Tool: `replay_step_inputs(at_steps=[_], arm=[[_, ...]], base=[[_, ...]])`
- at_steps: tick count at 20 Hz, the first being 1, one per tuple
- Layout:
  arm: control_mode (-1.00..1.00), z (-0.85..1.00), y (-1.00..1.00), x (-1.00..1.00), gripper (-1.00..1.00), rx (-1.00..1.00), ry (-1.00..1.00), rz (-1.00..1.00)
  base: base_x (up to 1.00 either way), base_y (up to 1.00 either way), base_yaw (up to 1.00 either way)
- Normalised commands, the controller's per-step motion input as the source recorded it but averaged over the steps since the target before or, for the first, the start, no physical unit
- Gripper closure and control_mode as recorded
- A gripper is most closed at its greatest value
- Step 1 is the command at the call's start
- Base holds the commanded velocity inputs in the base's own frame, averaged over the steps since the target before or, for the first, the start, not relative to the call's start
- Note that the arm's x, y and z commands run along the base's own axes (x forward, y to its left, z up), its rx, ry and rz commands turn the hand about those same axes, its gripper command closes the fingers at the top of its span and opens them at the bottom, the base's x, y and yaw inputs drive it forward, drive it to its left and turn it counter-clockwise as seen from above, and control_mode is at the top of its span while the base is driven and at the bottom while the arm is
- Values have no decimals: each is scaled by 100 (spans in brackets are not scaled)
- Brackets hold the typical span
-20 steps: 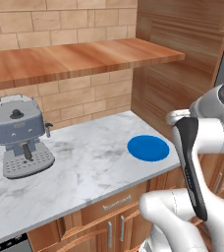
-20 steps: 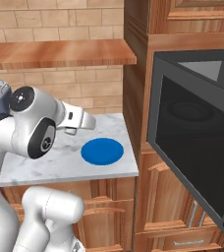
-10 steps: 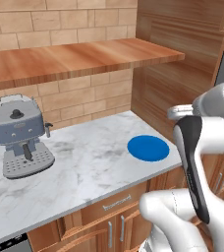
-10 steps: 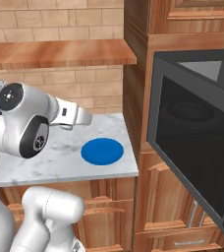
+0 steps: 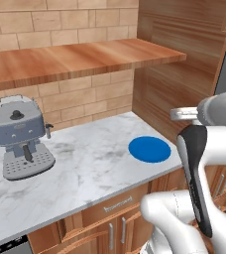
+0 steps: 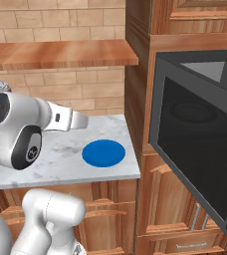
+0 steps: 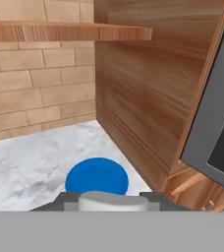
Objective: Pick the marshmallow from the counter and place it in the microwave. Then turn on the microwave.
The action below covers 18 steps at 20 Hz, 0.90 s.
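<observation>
Meanwhile the arm has drawn back toward its base, the gripper (image 7: 113, 201) pinching the marshmallow (image 7: 113, 202) above the blue plate (image 7: 97, 176).

Tan brick wall (image 5: 60, 30) w/ wood shelf (image 5: 75, 59)

Home kitchen, rendered. Marble counter (image 5: 95, 163) over brown wooden cabinets (image 6: 110, 214) with metal drawer pulls. Tan brick backsplash (image 5: 60, 30) at far wall, wooden shelf (image 5: 75, 59) fixed across it. Grey espresso machine (image 5: 21, 136) at left on counter, round blue plate (image 5: 149, 149) near right end. Tall wood cabinet column at right housing built-in microwave (image 6: 200, 134), dark glass door swung open.
</observation>
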Motion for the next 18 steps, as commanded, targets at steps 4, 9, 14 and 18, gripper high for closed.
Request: replay_step_inputs(at_steps=[4,9,14,18], arm=[[-100,15,2,-21,100,0,-8,-1],[-100,16,0,-20,100,0,-7,0],[-100,12,1,-21,100,0,-5,0],[-100,4,5,-15,100,0,-1,0]], base=[[0,0,0],[0,0,0],[0,0,0],[0,0,0]])
